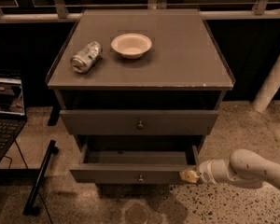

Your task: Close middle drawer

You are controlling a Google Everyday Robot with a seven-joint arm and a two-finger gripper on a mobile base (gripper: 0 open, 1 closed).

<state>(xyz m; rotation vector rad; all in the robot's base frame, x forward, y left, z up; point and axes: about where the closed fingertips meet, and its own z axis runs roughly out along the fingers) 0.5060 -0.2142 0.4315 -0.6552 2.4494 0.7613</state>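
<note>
The middle drawer (130, 173) is a wide, shallow grey-brown drawer with a small round knob (140, 177). It stands pulled out from the cabinet (140, 78), and its inside looks empty. My gripper (189, 175) is low on the right, at the right end of the drawer's front panel, and seems to touch it. The white arm (245, 168) reaches in from the right edge.
The upper drawer (140, 122) with its knob sits nearly flush above. On the cabinet top lie a tipped can (86, 57) and a white bowl (131, 45). A laptop (4, 111) and a black stand (39, 178) are at the left, a white post (273, 78) at the right.
</note>
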